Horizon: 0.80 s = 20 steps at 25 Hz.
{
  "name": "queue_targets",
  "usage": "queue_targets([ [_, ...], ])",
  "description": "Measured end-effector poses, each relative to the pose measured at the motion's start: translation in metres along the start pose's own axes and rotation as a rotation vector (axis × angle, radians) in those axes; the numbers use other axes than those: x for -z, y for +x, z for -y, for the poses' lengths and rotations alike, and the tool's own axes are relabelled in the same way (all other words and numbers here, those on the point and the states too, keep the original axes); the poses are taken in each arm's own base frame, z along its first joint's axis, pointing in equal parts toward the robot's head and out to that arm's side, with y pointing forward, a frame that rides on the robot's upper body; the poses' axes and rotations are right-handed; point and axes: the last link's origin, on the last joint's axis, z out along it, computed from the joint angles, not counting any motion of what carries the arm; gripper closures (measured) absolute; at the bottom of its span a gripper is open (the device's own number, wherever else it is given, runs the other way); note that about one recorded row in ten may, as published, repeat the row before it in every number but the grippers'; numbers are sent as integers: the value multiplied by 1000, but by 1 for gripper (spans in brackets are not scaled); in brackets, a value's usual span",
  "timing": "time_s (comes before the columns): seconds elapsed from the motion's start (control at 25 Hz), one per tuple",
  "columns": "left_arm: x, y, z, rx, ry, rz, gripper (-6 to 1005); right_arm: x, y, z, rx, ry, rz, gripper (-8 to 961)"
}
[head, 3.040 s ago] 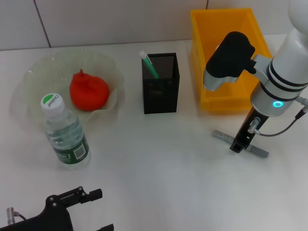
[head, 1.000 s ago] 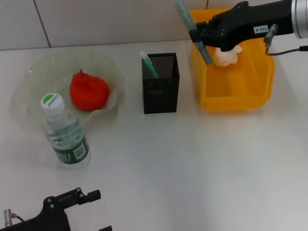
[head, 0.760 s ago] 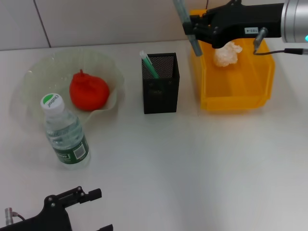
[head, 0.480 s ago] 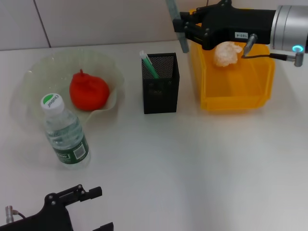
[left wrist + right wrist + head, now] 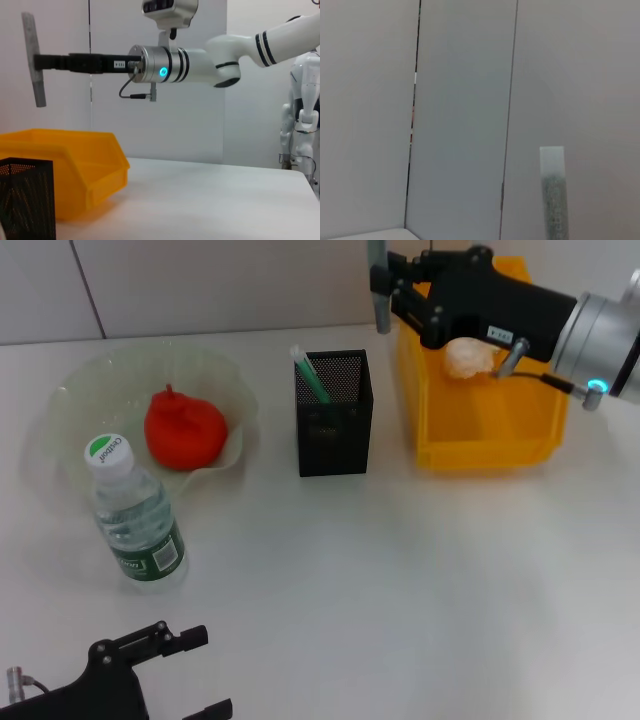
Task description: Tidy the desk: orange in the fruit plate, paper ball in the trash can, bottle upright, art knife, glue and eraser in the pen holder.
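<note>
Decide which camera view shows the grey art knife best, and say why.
The left wrist view: the art knife shows whole, near upright, held in the right gripper above the table. The head view crops its top; the right wrist view shows only one end.

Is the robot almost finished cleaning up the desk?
Nearly. The orange sits in the fruit plate, the paper ball is in the yellow trash can, the bottle stands upright, and the glue is in the pen holder. The right pincer holds the art knife above the holder. I can't see the eraser.
</note>
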Motion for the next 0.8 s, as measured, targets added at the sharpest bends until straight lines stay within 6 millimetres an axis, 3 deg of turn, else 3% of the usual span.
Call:
queue_targets([
  [0.28,-3,1,0,-2,-8,-4,312,-3,22,-8,-13,25,21,805],
  [0.8,-1,0,-1,-1,-11,-1,312,-19,38,-17,-21,36,12,768],
])
